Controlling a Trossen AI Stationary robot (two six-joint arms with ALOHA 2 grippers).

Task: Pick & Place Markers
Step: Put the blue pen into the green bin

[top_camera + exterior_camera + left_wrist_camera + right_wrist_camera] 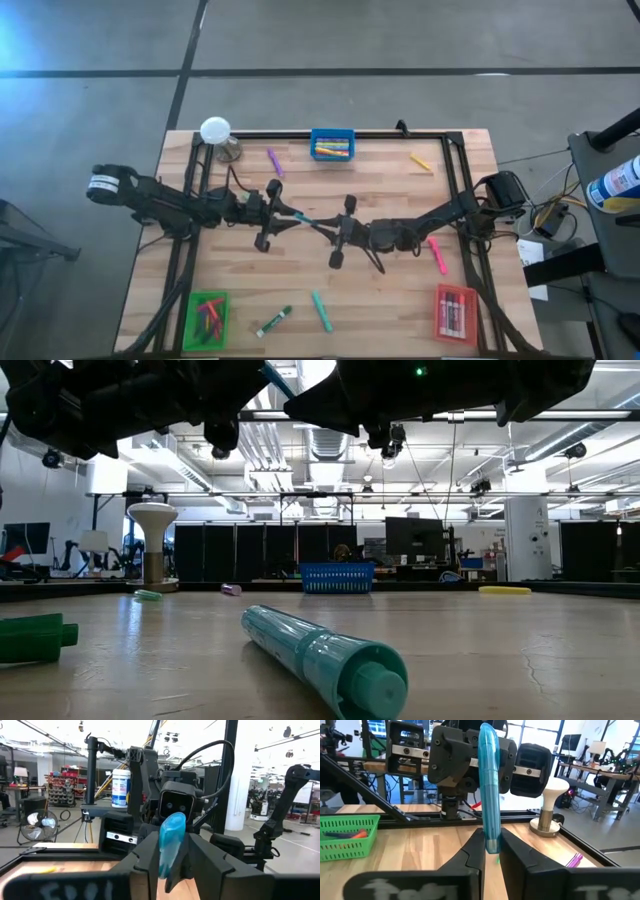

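Above the table's middle, the left gripper [290, 214] and right gripper [325, 228] meet over a blue marker [305, 219], apparently handing it across: the right pinches its end, while the left's fingers flank the other end, looking slack

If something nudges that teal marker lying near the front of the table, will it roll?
Probably. The teal marker looks like a smooth round tube lying flat on the bare wooden table, so a sideways push would likely roll it. It looks stiff and light.
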